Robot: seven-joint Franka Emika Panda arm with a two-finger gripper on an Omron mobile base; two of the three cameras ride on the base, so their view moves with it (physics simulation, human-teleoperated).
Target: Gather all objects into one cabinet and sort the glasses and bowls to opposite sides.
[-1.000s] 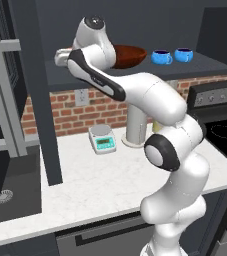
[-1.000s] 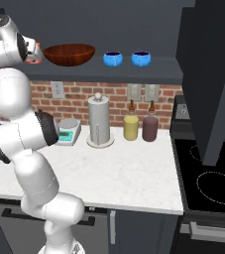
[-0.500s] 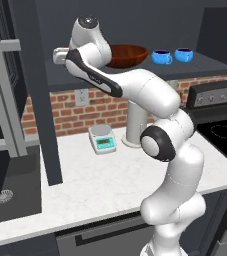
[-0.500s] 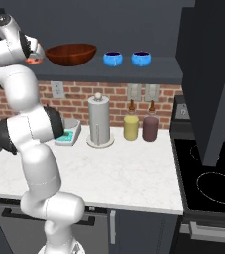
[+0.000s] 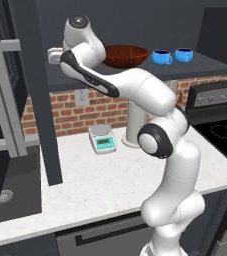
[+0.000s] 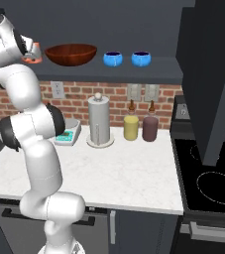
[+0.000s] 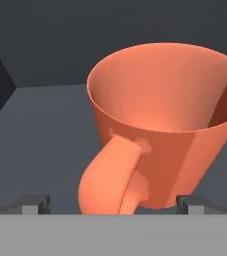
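1. At far left of dark charcoal cabinet shelf (image 6: 148, 69): small orange handled mug (image 7: 160, 125) stands upright, gripper (image 7: 107, 204) w/ fingers apart either side, not clamped.
2. Since a sec ago: arm swung left, hand now closer to mug.
3. Rightward: wide reddish-brown wooden bowl (image 6: 70, 53), then two squat blue cups (image 6: 112, 59), all on same shelf; sorting prob. unfinished.

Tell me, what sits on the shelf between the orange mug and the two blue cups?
The wide wooden bowl stands between the orange mug and the blue cups, in the right base view.

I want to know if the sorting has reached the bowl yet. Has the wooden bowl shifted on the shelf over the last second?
No. The bowl sits just left of the two blue cups, as before.
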